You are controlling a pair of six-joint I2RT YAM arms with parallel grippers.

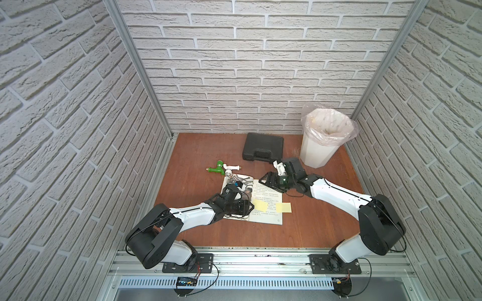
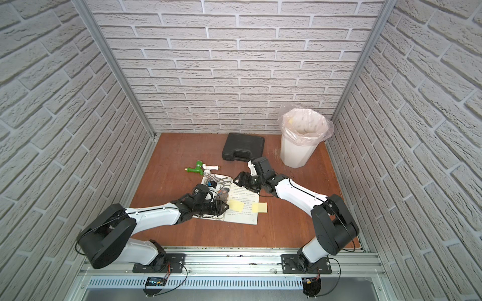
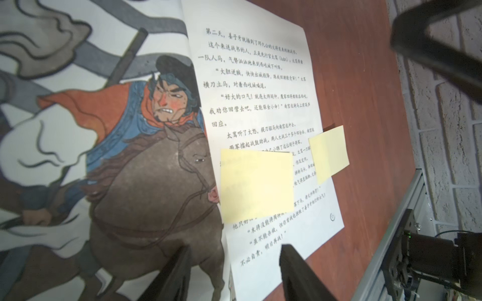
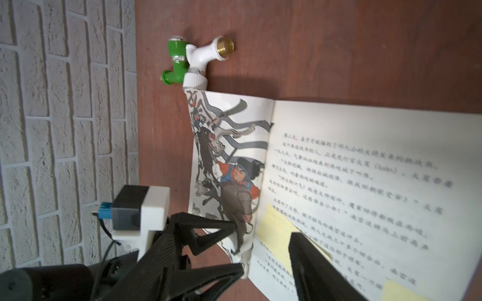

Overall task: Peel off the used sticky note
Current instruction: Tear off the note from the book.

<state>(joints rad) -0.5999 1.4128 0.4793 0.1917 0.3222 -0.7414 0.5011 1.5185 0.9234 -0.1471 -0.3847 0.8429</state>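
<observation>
Sticky note (image 3: 257,186) on book page (image 3: 250,78), left gripper (image 3: 236,249) hovering low, jaws apart

Printed Chinese text fills the text page (image 3: 255,86) of an open picture book (image 3: 104,156). Toward the page's head from the larger sticky note (image 3: 257,185), lines begin "第二天" and "横刀立马". Toward its foot, the last line ends "明日再战!" The circled page number (image 3: 332,216) beyond the note is illegible.
</observation>
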